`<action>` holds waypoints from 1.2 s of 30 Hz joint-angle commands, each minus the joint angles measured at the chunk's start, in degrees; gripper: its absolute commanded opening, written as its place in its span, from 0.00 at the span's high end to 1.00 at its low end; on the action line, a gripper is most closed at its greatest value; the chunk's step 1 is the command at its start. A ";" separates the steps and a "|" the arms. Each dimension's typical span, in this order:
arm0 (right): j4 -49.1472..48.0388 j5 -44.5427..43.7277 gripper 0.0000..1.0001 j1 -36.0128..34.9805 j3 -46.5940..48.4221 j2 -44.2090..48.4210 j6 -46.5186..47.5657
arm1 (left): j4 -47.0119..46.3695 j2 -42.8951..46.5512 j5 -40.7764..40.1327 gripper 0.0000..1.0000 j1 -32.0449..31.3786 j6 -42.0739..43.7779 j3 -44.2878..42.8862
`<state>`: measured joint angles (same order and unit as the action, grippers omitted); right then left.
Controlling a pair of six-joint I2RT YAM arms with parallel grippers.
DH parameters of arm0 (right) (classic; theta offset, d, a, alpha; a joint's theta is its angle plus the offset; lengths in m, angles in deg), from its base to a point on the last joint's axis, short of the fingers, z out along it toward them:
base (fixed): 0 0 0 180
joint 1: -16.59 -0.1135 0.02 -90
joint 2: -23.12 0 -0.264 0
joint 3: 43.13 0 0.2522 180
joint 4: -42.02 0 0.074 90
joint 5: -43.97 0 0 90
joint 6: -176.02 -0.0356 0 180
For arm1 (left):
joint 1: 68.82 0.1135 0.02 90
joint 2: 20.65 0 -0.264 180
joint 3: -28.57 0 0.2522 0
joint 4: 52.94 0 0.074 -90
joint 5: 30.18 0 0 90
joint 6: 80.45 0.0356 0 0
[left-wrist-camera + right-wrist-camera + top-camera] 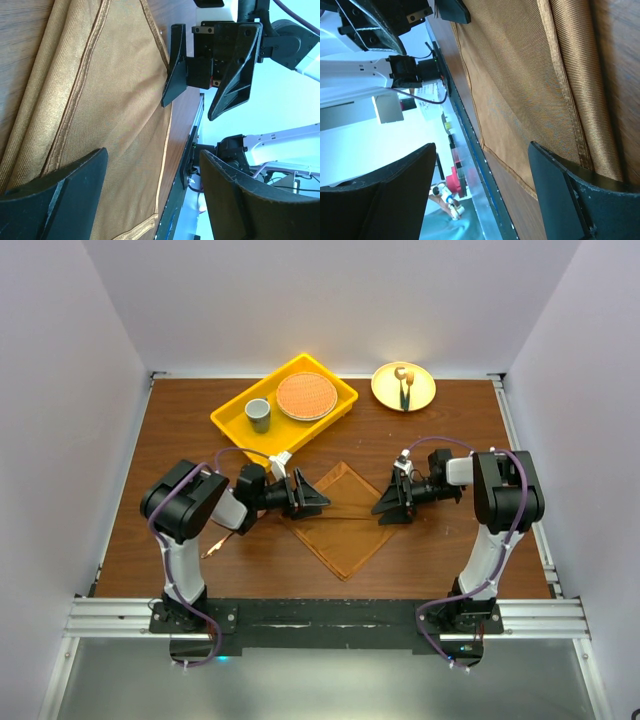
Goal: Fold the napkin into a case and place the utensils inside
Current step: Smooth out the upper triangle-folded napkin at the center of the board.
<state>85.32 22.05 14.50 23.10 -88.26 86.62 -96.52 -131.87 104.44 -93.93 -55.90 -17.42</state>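
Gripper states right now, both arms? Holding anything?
Left gripper: open, holding nothing, jaws astride the napkin.
Right gripper: open, holding nothing, at the napkin's opposite side.

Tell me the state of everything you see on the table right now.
napkin: folded.
left gripper: open, empty.
right gripper: open, empty.
grey cup: upright in yellow tray.
orange plate: flat in tray.
yellow plate: holds dark-handled utensil.
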 commanded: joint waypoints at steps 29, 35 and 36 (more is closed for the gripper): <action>-0.89 -29.39 0.49 -3.36 18.90 4.95 1.24 | 66.92 3.38 -16.58 0.45 -4.52 70.10 -44.23; -0.10 -31.33 0.49 -4.94 17.15 3.35 4.93 | 68.33 -1.36 -18.26 0.44 -4.69 71.52 -47.93; -0.01 -31.16 0.50 -5.03 16.62 3.27 5.28 | 68.24 -2.06 -17.64 0.43 -4.87 71.69 -48.02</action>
<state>86.00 -7.15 10.24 39.82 -85.81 88.15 -29.77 -132.85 87.85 -98.36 12.42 -62.07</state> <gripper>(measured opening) 0.506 0.560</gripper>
